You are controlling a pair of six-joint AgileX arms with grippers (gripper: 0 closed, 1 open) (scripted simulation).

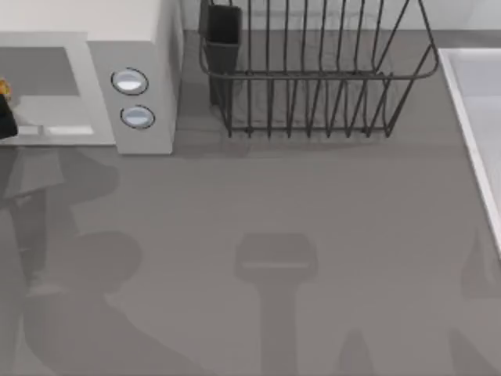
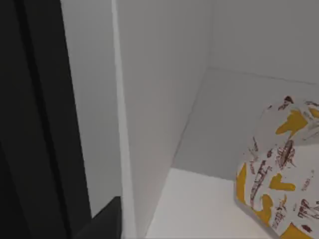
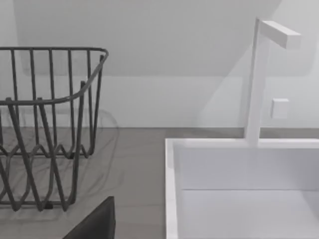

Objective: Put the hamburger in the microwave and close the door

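Left hand (image 1: 5,117) at microwave (image 1: 149,47) cavity, hamburger (image 2: 281,169) inside; grip state indeterminate.

Large white boxy microwave (image 1: 149,74): stood at the grey table's (image 1: 313,235) far left corner. Small round orange-tan hamburger (image 2: 281,169): lay inside the microwave's cavity. Dark wire dish rack (image 1: 313,78): stood along the far edge, right of the microwave. White rectangular sink (image 3: 239,184): sat at the right edge.

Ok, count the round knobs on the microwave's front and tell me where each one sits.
2. On the microwave at the top view's left, the upper knob sits directly above the lower knob, on the panel beside the cavity. None appear hidden.
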